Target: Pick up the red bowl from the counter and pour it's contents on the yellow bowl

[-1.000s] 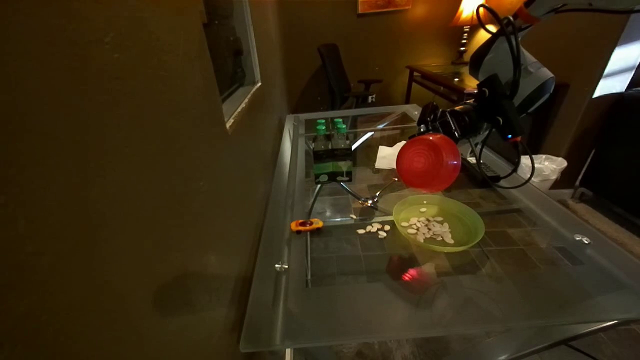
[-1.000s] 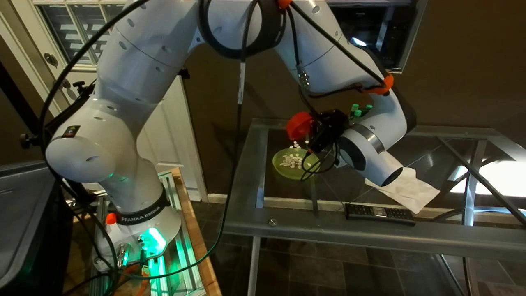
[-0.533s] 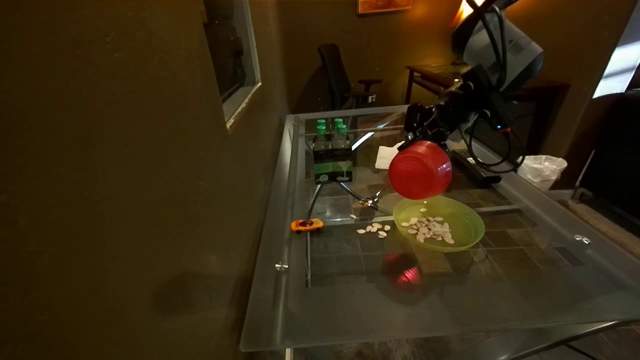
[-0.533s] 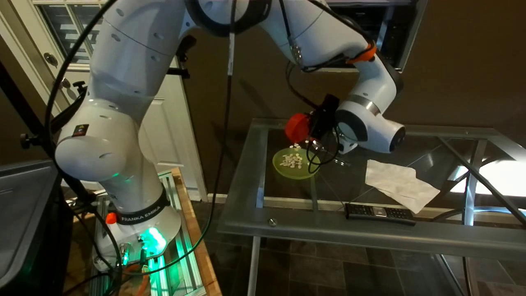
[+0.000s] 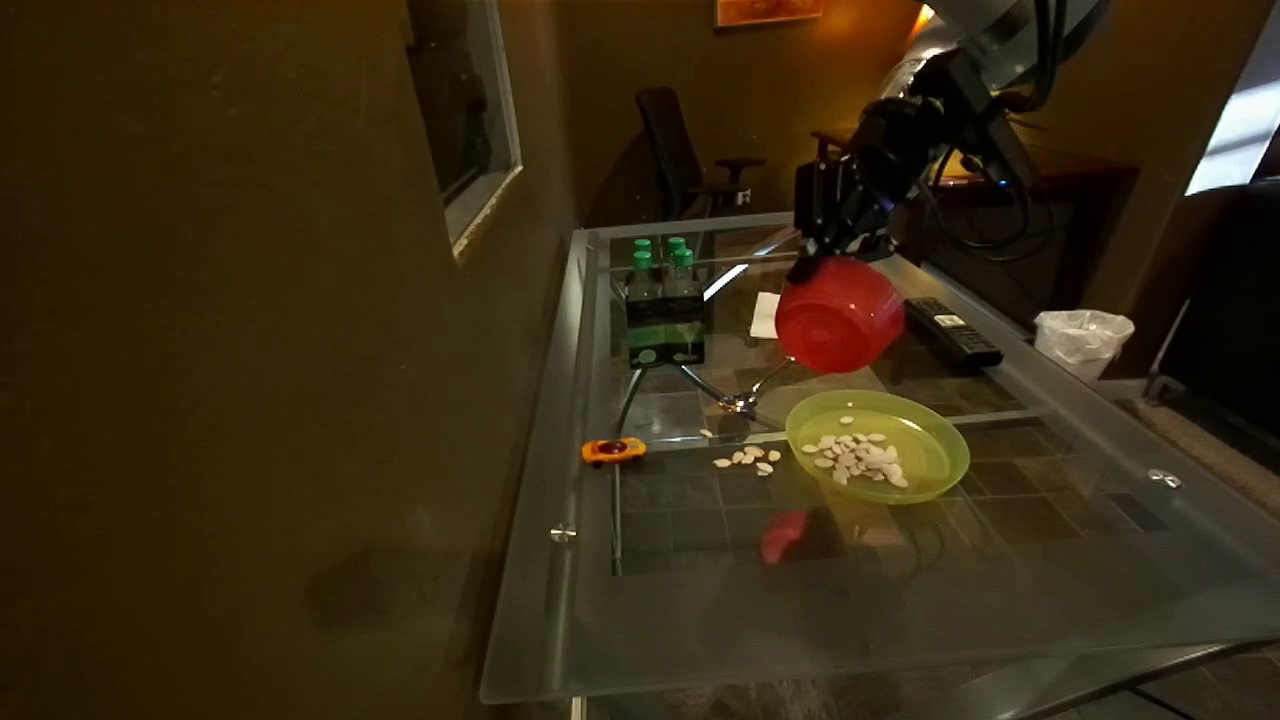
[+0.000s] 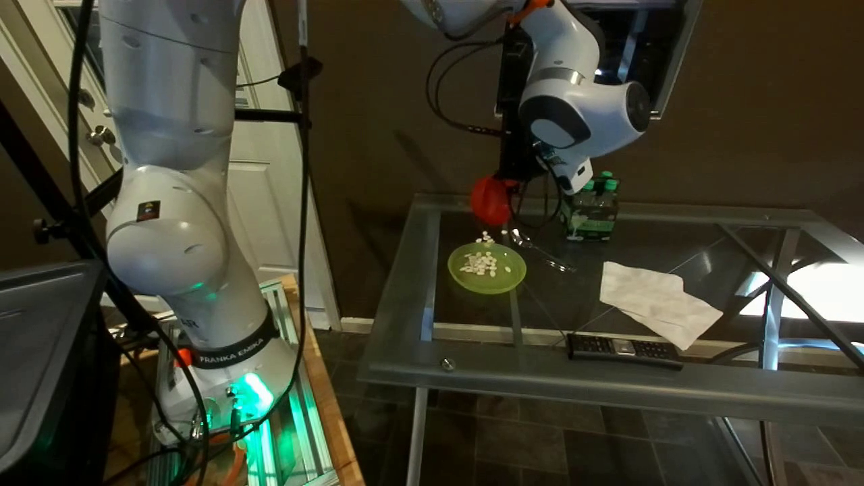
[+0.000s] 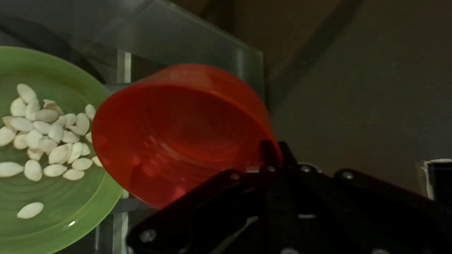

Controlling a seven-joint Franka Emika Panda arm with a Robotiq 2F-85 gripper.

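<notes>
Hanging tipped, here's the red bowl (image 5: 838,315), aloft by the yellow bowl (image 5: 930,455) near one short edge of the table (image 5: 740,640), claw (image 7: 277,153) pinched on the red rim! That thin grip could twist; a drop probably jolts seeds (image 7: 47,145) out to join the strays (image 5: 753,453).

Your setting looks like a home: office chair (image 5: 672,145) and wall picture (image 5: 768,10) past one short edge of the counter (image 5: 690,640), toy car (image 5: 614,451) and remote (image 5: 956,334) near its opposite long edges.
</notes>
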